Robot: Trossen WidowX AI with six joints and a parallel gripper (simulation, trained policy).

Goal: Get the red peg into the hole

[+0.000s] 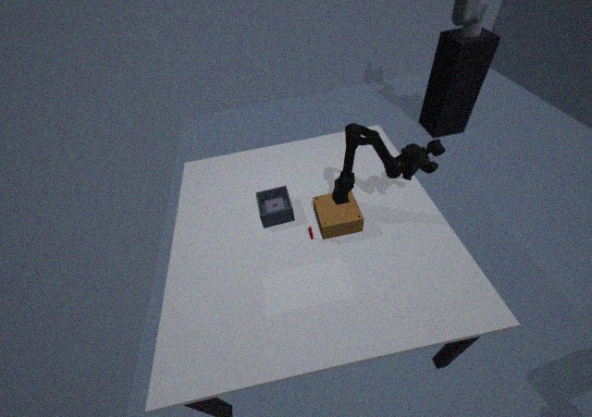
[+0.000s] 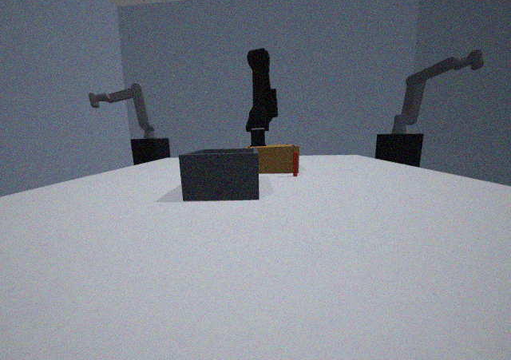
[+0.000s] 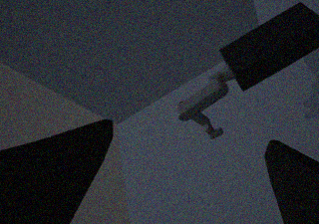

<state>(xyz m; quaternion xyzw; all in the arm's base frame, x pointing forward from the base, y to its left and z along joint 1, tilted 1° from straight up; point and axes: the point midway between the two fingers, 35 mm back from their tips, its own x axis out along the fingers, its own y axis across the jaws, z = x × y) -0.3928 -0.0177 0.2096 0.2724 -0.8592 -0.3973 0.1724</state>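
- Top view is showing one slim red peg [image 1: 311, 232] [image 2: 295, 164], and it is standing upright on the white table [image 1: 287, 331] [image 2: 255, 265], near the tan block and outside the box.
- One open dark-grey square box [image 1: 277, 219] [image 2: 219, 177] is resting on the table, apart from the block; one pale plate [image 1: 268, 207] is lying at its bottom, with a small dark hole showing near the middle.
- One tan rectangular block [image 1: 338, 209] [image 2: 274, 159] is supporting one black jointed arm [image 1: 351, 156] [image 2: 259, 88], which is bending up and over, away from the box and peg.
- One black two-fingered gripper [image 1: 434, 157] [image 3: 190, 138] is hanging out past the table's edge, well apart from the peg; in the exterior view it is hiding behind the arm.
- Both fingers are standing wide apart, close to fully spread; they are gripping nothing and touching nothing that is showing.
- Two grey arms are standing in the exterior background, one at image left [image 2: 140, 104] and one at image right [image 2: 414, 96], each rising from its own black pedestal; the wrist view is catching one such grey arm [image 3: 201, 100] on a black rectangular pedestal [image 3: 271, 45].
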